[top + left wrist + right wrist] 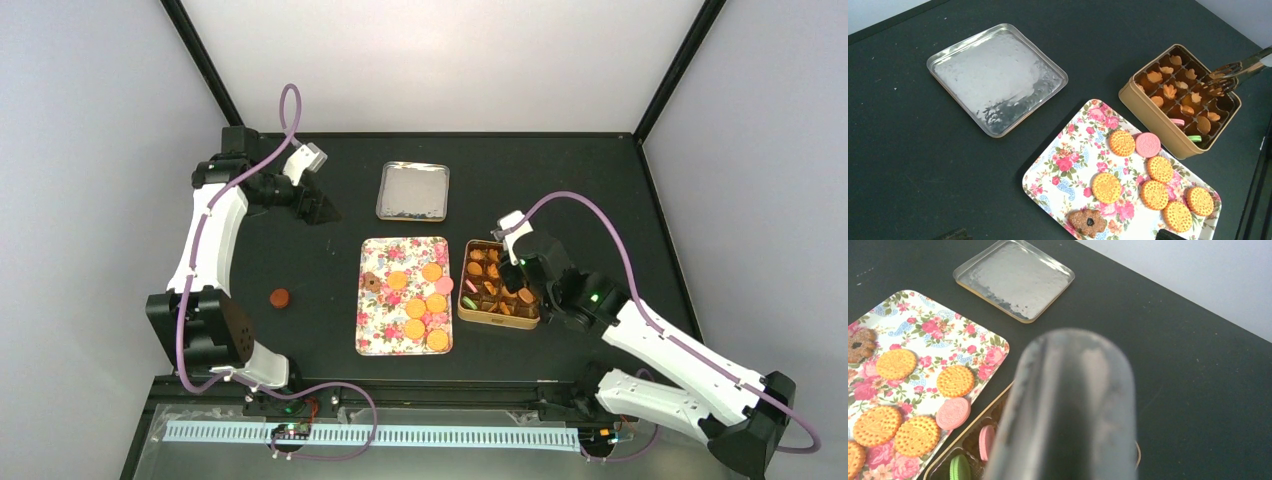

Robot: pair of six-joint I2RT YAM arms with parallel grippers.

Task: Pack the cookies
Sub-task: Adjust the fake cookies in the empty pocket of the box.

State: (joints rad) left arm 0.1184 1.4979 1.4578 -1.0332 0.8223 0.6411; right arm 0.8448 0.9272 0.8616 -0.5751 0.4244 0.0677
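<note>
Right gripper (518,268) is pinching tongs (1235,70) over the tin (1153,117); tips risk snagging it, jolting cookies (1154,76). Left gripper (322,208) is hanging wide open, empty.

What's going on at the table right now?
The right claw holds metal tongs over the gold tin, where many compartments already hold cookies. Six orange cookies, a pink one and a brown one lie on the floral tray. One dark cookie sits alone on the table, left of the tray. The left claw hangs open and empty at the far left. The silver lid lies apart.
</note>
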